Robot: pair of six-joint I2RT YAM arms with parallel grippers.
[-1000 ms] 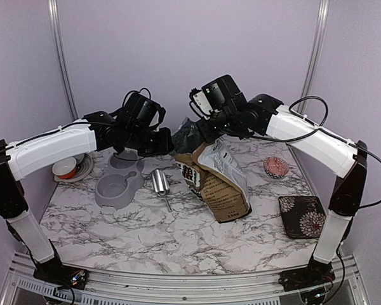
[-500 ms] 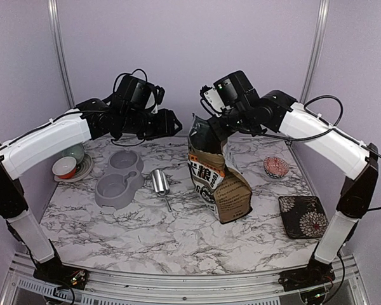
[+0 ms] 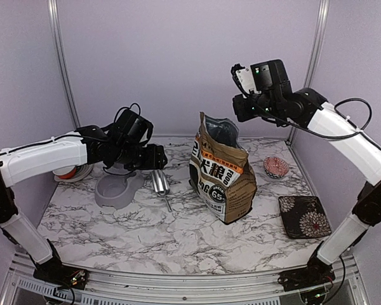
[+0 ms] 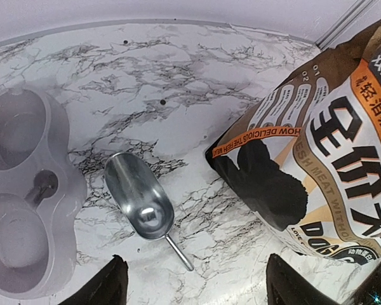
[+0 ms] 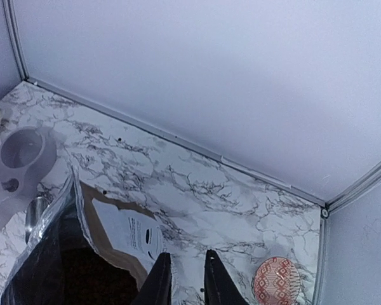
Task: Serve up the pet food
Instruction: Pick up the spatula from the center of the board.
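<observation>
The brown-and-white dog-food bag (image 3: 222,171) stands upright mid-table with its top open. Seen from the right wrist, its mouth (image 5: 63,267) is dark, and I cannot make out the pet food inside. My left gripper (image 3: 156,157) hovers well above the table just left of the bag, open wide and empty (image 4: 197,293). A metal scoop (image 4: 140,202) lies on the marble right beneath it. My right gripper (image 3: 239,111) hangs high above and right of the bag. Its fingers (image 5: 159,279) stand a narrow gap apart with nothing between them.
A grey double pet feeder (image 3: 117,185) sits left of the scoop (image 3: 160,181). A cup on a saucer (image 3: 66,171) stands at the far left. A red-patterned small bowl (image 3: 275,167) and a dark floral square plate (image 3: 301,216) lie on the right.
Both grippers let go of the bag's top and opened. The bag now stands upright by itself. The left arm dropped toward the scoop; the right arm rose up and to the right.
</observation>
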